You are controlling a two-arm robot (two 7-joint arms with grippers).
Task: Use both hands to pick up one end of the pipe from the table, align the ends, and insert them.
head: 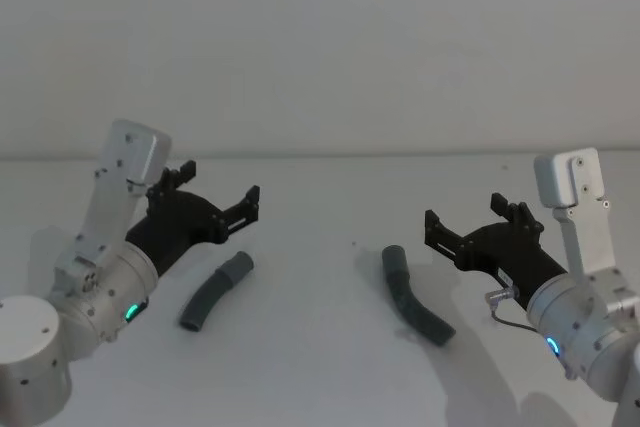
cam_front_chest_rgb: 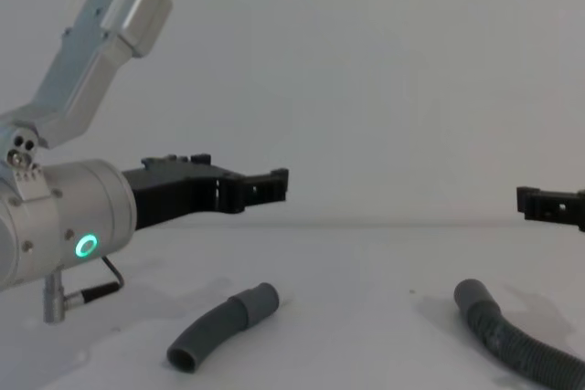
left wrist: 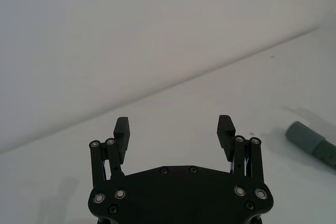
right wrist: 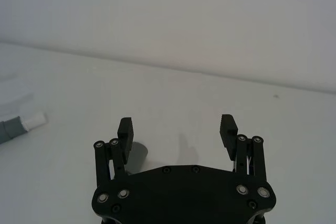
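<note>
The white surface [head: 320, 367] carries two pipe lengths, well apart. The left gripper [head: 218, 185] hovers above the short curved pipe [head: 212, 294], spread wide and empty. The right gripper [head: 463, 211] hangs over the ribbed pipe [head: 415, 299], equally wide and holding nothing. The step in hand looks like the descent to grasp. Each gripper should probably drop straight down and close across its pipe just behind the left cuff [head: 240, 265] or right cuff [head: 393, 259], leaving the mouths free to mate, since the ribbed hose likely flexes.
</note>
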